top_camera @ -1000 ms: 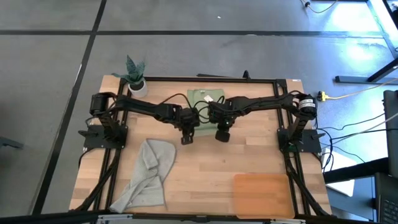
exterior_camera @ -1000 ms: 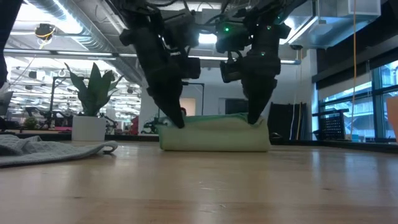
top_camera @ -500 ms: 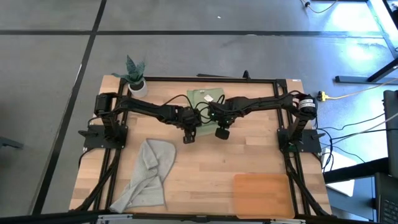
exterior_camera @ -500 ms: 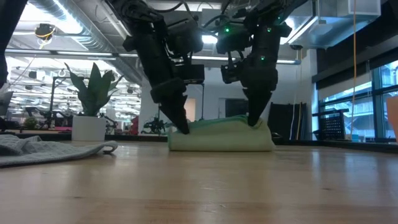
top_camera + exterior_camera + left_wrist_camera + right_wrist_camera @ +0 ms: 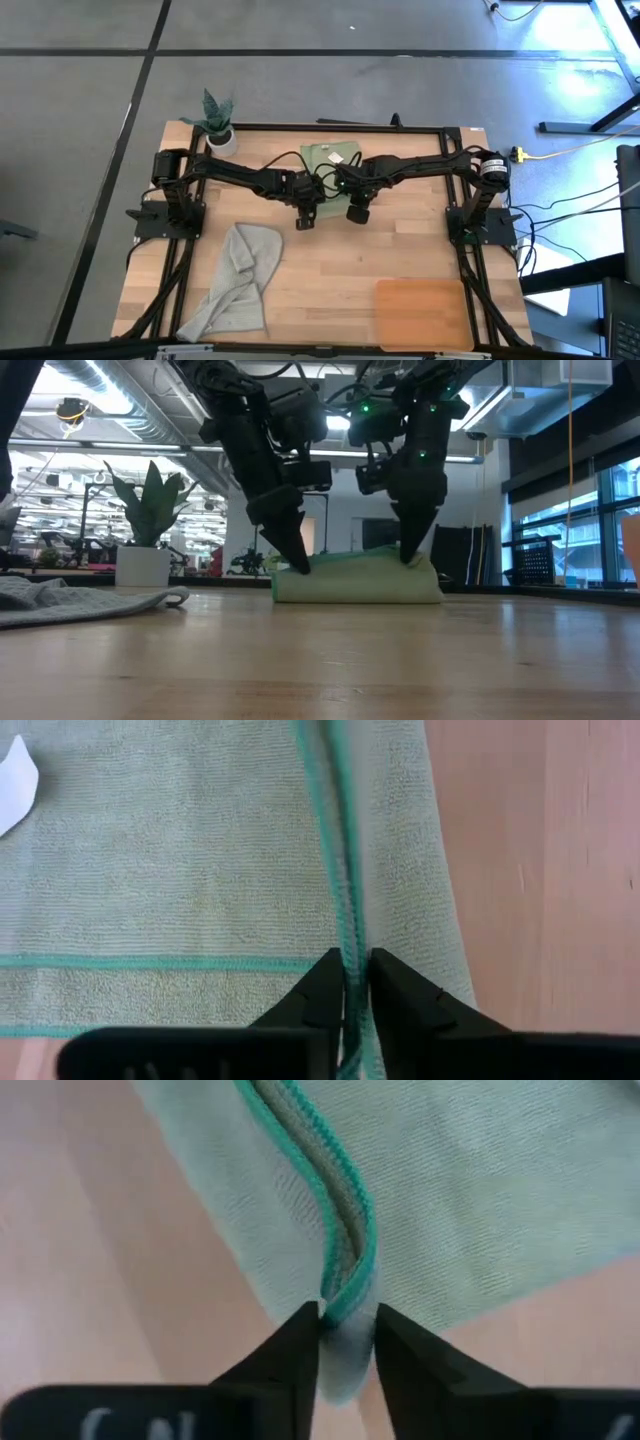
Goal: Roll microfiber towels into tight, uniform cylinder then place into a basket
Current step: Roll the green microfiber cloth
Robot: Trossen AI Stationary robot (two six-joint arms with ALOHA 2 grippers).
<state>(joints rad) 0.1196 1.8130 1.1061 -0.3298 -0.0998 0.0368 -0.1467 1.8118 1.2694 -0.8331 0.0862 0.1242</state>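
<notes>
Near the bench's left edge, toward the front, the grey towel lies loose and crumpled, waiting its turn. A potted plant sits at the back left corner. At the middle of the back edge we have the green towel, folded into a low, part-rolled bundle whose long axis runs back to front from that edge. The left tool is closed narrow on its teal-stitched hem, and the right tool pinches the same doubled hem at the other end. We judge that we hold both ends so the edge stays level and the roll forms evenly. The orange-brown basket lies at the front right corner, well apart.
</notes>
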